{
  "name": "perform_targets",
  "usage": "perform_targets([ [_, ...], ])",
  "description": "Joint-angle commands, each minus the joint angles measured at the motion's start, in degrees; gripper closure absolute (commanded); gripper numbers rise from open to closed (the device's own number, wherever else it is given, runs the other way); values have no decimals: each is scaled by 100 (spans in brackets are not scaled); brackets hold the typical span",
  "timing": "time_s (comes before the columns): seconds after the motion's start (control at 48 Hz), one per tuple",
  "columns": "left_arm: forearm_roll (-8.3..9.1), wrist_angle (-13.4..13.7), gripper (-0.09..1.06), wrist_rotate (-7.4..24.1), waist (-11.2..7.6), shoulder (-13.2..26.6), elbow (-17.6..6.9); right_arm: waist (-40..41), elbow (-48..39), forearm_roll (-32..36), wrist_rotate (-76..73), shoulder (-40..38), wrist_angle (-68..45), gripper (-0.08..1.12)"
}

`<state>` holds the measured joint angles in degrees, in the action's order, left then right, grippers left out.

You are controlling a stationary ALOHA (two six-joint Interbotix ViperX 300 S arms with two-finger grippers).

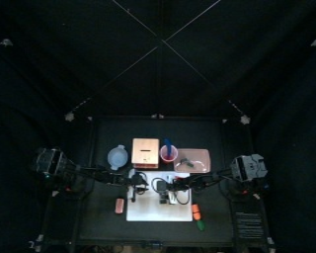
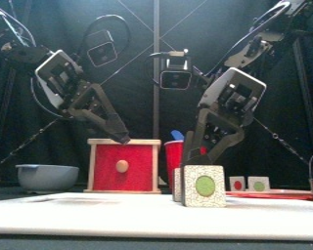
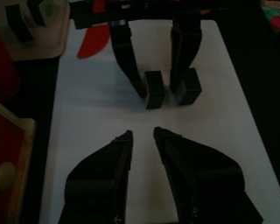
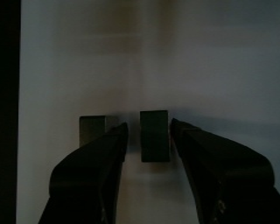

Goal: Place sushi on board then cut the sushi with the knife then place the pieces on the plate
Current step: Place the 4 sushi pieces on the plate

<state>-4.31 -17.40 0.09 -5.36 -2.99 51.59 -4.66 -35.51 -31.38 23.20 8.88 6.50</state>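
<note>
We are seeing the flat white cutting board [image 1: 154,211] lying along the table's front edge. Over it, the right gripper [image 4: 149,131] is straddling one dark green sushi block [image 4: 154,138] standing on the board, jaws parted. The left gripper [image 3: 143,136] is hovering empty, jaws slightly apart.

One white cutting board [image 1: 158,213] lies at the near middle of the table. At least four sushi pieces can be counted. Two are on the board, a first piece [image 3: 154,89] and a second piece [image 3: 188,86] side by side. Two more are on the one pink tray [image 2: 282,195] at the far right, a third piece [image 2: 235,183] and a fourth piece [image 2: 258,183]. The near piece [image 2: 205,186], large in the front view, belongs to the board's pair. There is one wooden box [image 2: 144,156], one blue-grey bowl [image 2: 48,177] at the left, one red cup [image 2: 174,156], and one blue knife [image 2: 176,136] in it.
</note>
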Motion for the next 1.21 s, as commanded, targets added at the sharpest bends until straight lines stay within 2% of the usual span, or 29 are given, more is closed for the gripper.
perform_targets([
  [0.021,-9,-18,28,0,9,-88,-62,62,97,26,9,-123,-26,34],
  [0.188,-9,-18,28,0,9,-88,-62,185,18,35,0,-246,26,49],
  [0.312,-9,-18,28,-9,9,-88,-62,369,-193,18,-9,-615,316,48],
  [0.542,-9,-18,28,0,9,-88,-62,1143,-1020,26,-9,-1951,677,48],
  [0.833,-9,-18,28,0,9,-88,-70,2953,-2303,97,0,-3551,800,48],
  [1.042,-9,-18,28,0,26,-79,-88,3885,-2830,211,-9,-3955,809,46],
  [1.208,-9,-18,28,0,44,-70,-114,4210,-3006,396,-9,-3858,782,37],
])
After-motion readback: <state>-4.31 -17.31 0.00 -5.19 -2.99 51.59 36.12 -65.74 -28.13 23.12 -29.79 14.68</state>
